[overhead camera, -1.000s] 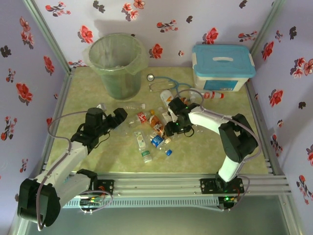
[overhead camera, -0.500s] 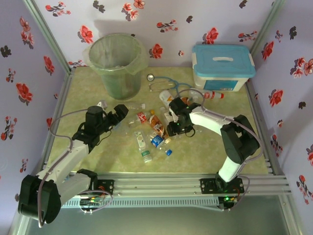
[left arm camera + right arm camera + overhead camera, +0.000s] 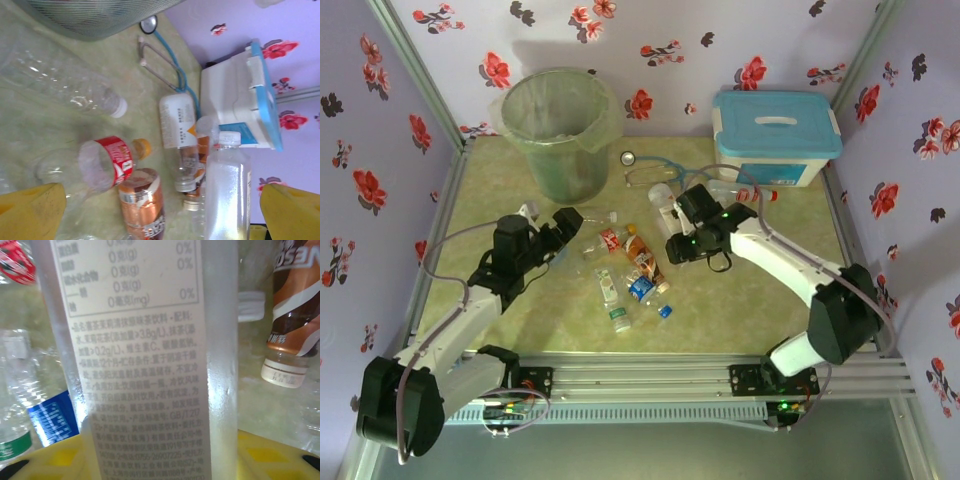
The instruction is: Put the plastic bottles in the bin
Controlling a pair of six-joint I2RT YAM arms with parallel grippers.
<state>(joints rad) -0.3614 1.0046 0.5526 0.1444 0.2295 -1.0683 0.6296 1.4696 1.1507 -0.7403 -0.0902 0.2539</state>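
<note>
You were in the pick-up step. Your right hand (image 3: 680, 232) was clamped on a frosted bottle (image 3: 140, 365), its yellow fingers (image 3: 55, 457) showing on either side of the bottle's base in the right wrist view. The rest of the bottles (image 3: 630, 268) lay in a loose heap in the middle of the tabletop (image 3: 750, 290), none of them visibly inside the bin (image 3: 560, 165) at the far left.

Your left hand (image 3: 567, 224) hung with its fingers wide apart and nothing between them, just beside a clear bottle (image 3: 592, 216) at the left edge of the heap.

The next move, as I judged it, called for carrying the frosted bottle left to the open left hand, to hand it over.

The overhead view gave you the route from heap to bin. The right wrist view gave you the grip and the label's fine print, nothing of the bin. The left wrist view gave the frosted bottle held on its side beyond a red-labelled bottle (image 3: 107, 165) and a copper-labelled one (image 3: 142, 200).
</note>
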